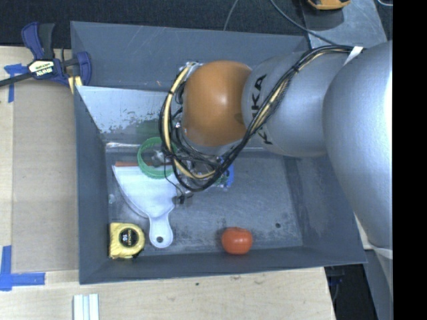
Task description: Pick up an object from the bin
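Observation:
My gripper [180,197] reaches down in the left half of the bin, mostly hidden under the arm's wrist and its cables. Its dark tip sits at the right edge of a white flat scoop [148,197], whose round handle end points to the bin's front. Just behind the scoop lies a green ring-shaped roll [149,159], partly covered by the wrist. A small blue thing [227,179] peeks out to the right of the gripper, mostly hidden.
A yellow tape measure [126,240] lies in the front left corner. An orange-red ball [236,241] rests at the front wall near the middle. The arm fills the right and back of the view.

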